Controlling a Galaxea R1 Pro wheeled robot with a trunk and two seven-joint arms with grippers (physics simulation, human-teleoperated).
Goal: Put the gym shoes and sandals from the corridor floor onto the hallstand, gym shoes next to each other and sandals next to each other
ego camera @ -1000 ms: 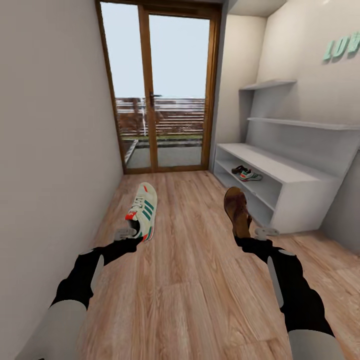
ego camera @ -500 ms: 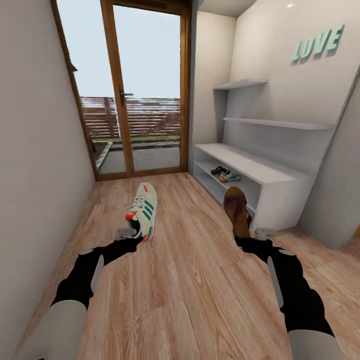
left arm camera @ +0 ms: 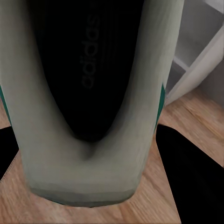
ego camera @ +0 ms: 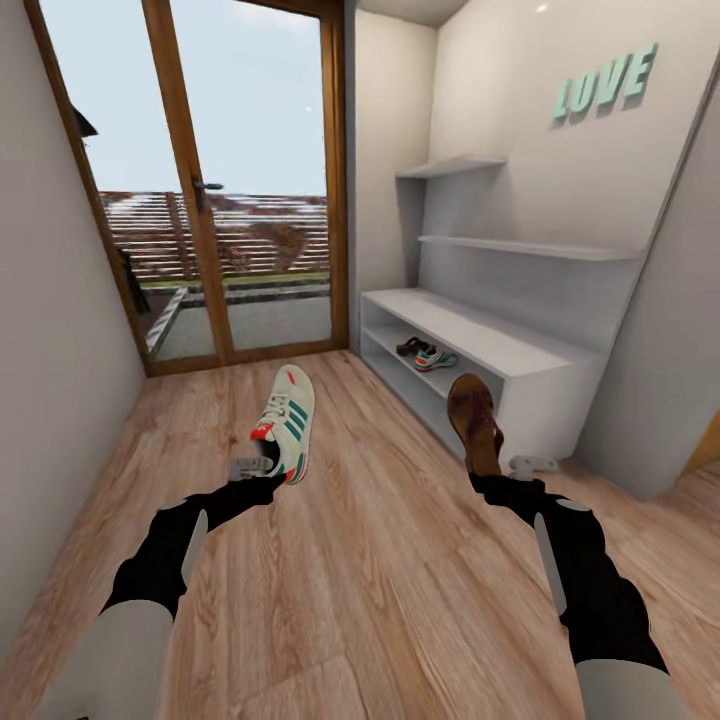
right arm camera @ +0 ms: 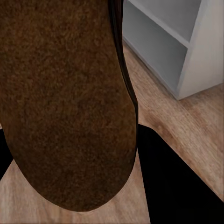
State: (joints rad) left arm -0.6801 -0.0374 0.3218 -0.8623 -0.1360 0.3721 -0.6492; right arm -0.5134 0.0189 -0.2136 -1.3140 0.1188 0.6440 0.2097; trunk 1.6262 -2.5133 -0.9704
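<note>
— While both arms reach forward over the corridor floor [ego camera: 380, 560], what has each one got?

— The left gripper [ego camera: 262, 468] is closed on the heel end of a gym shoe [ego camera: 286, 420], white with green stripes, its toe pointing away toward the glass door [ego camera: 200, 200]. From the left wrist camera the shoe's [left arm camera: 88, 102] dark opening sits right between the black fingers [left arm camera: 193, 177], which press in at either side of the heel.

— And the right?

— The right gripper [ego camera: 495, 468] clamps one end of a brown sandal [ego camera: 474, 420], its footbed facing up. The right wrist camera has that footbed [right arm camera: 65, 107] wedged against a black finger [right arm camera: 179, 182].

— Where are the others?

— A second gym shoe [ego camera: 436, 358] and a second sandal [ego camera: 411, 347] lie side by side in the upper cubby of the hallstand [ego camera: 500, 345], well ahead of the right gripper.
</note>
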